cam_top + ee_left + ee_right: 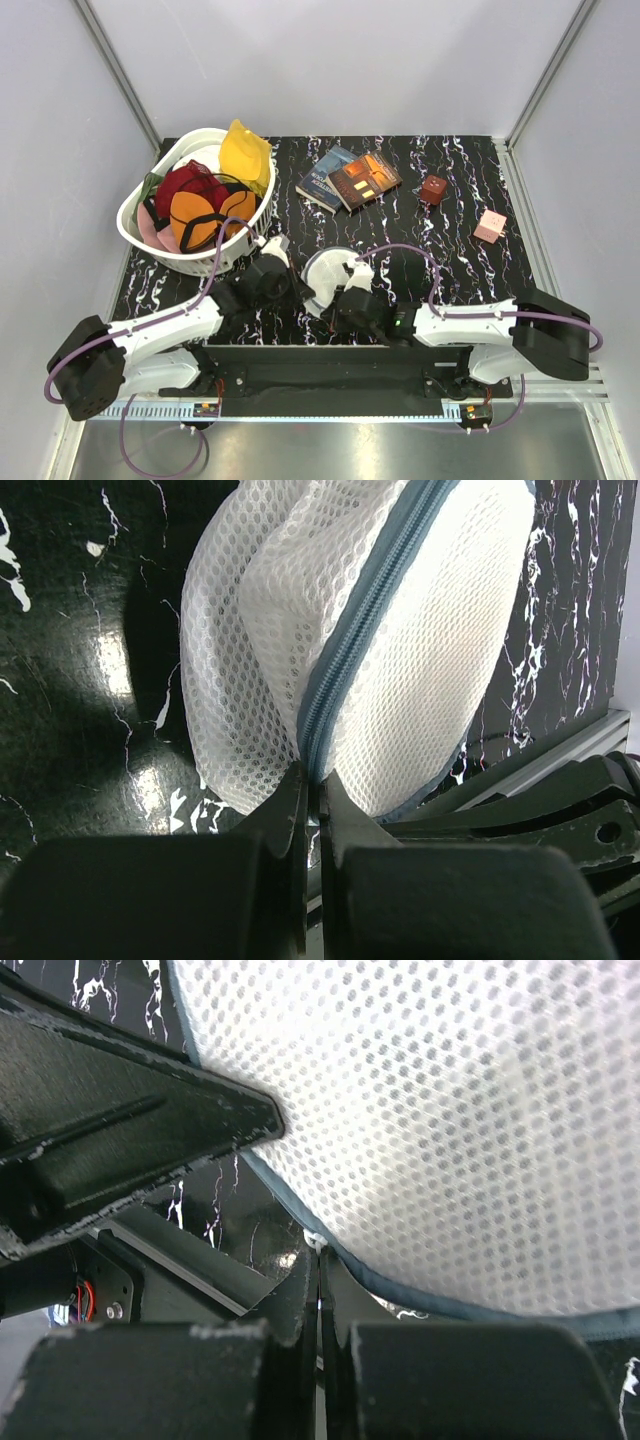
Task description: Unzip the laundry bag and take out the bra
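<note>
Here the white slotted basket [135,236] sits left of the laundry bag [328,270] and farther from the arm bases, heaped with yellow, red and orange garments. Closer in, the left hand [300,290] reaches to the bag's left side. In the left wrist view this hand [312,782] is clenched, its dark fingers [285,810] pressed together on the laundry bag [420,650] right at the near end of the grey zip [365,620]. From there the zip runs closed across the white mesh. The bag itself lies on the black, white-veined worktop [470,165] between the two hands, near the arm bases, with its pale round face showing from above. On the bag's right side the right hand [347,298] meets it. The right wrist view shows that hand [318,1257] clamped tight as well, its tips at the grey edging [420,1295] along the lower rim of the mesh [450,1110], with a small white bit caught at the tips. Beyond the bag and slightly to its right lie two books [350,180], one overlapping the other. Farther right of the bag sits a small reddish-brown block [433,189], and farther right still a pink one [490,226].
</note>
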